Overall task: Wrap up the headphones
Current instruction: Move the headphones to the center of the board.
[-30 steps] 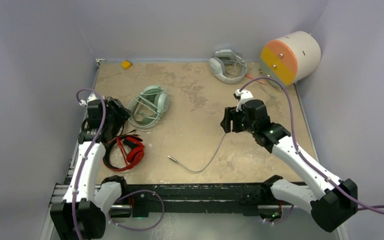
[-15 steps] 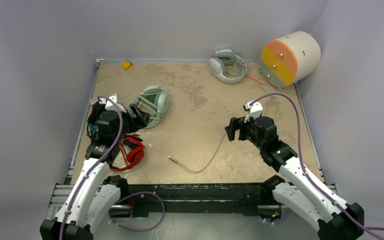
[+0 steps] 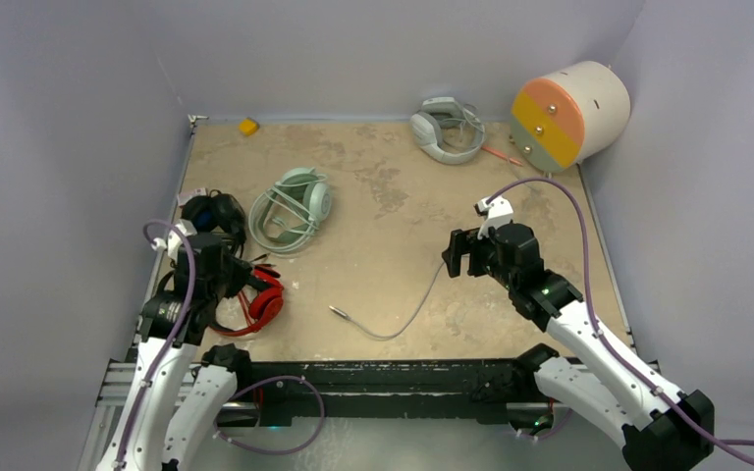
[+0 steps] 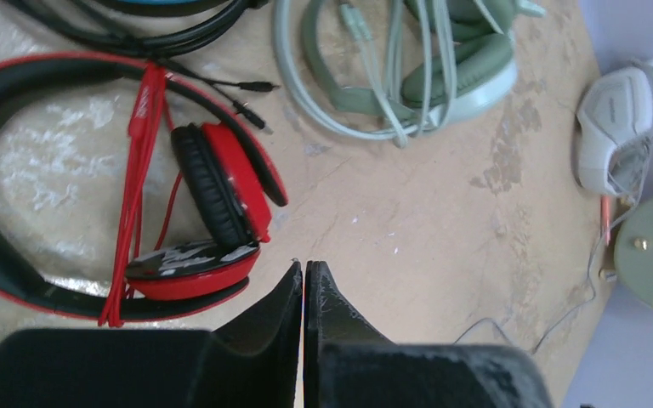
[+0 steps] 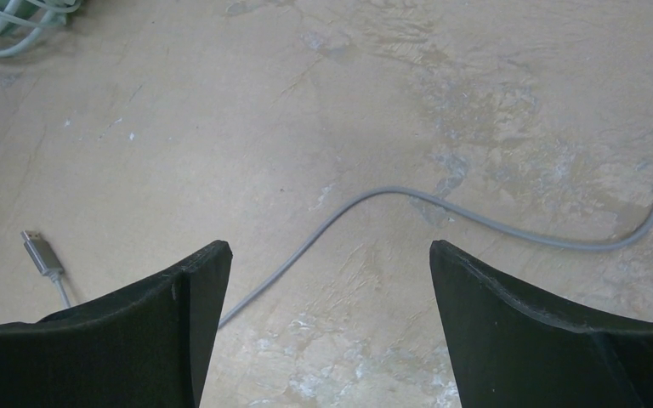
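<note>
Three headphones lie at the left of the table: a black pair with blue cups, a mint-green pair with its cable looped over it, and a red-and-black pair. My left gripper hovers over the red pair's far side. In the left wrist view this gripper is shut on nothing, just right of the red ear cup. My right gripper stands open above a loose grey cable. That cable ends in a metal plug. The right gripper holds nothing.
A grey-white headset with its cable bundled on it rests at the back. An orange-and-yellow-faced drum lies on its side at the back right. A small yellow object sits in the back left corner. Walls close in on three sides.
My left arm has drawn back from the black-and-blue pair toward the near left, and its jaws have gone from open to shut. The right arm shifted slightly nearer, then held still.
</note>
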Robot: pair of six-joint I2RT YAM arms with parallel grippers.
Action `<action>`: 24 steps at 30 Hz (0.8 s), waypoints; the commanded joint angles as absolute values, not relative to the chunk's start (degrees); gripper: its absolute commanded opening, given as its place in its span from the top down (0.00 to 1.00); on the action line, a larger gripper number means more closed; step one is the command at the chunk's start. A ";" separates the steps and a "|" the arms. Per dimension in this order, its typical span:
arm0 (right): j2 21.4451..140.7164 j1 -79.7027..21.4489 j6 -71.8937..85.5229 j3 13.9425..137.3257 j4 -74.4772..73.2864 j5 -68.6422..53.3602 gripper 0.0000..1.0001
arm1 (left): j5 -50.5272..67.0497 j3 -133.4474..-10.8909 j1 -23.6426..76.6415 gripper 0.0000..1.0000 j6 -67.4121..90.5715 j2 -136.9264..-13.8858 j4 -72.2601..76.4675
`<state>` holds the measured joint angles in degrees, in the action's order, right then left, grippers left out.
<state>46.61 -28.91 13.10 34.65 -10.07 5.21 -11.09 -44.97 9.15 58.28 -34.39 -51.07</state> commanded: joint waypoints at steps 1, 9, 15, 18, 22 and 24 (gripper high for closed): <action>46.56 -28.96 13.82 36.14 -9.79 5.66 0.11 | -15.69 -41.61 9.23 1.00 69.45 -34.02 -56.84; 44.56 -28.92 14.00 35.22 -10.33 4.55 0.11 | -25.37 -35.95 9.23 1.00 79.43 -33.81 -57.70; 42.83 -28.92 14.68 34.52 -9.96 4.66 0.12 | -28.24 -33.22 9.23 1.00 82.51 -39.84 -53.57; 41.91 -28.91 14.85 34.62 -10.64 4.71 0.12 | -27.38 -31.75 9.23 1.00 82.86 -44.01 -49.47; 40.85 -28.92 14.88 34.96 -11.37 4.70 0.12 | -25.91 -30.33 9.14 1.00 81.00 -49.64 -42.14; 40.54 -28.87 14.81 35.22 -11.74 4.70 0.12 | -23.87 -29.94 9.14 1.00 77.96 -52.57 -36.91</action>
<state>41.80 -28.91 14.17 34.59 -11.22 4.95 -25.52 -30.81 9.15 80.86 -48.82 -48.18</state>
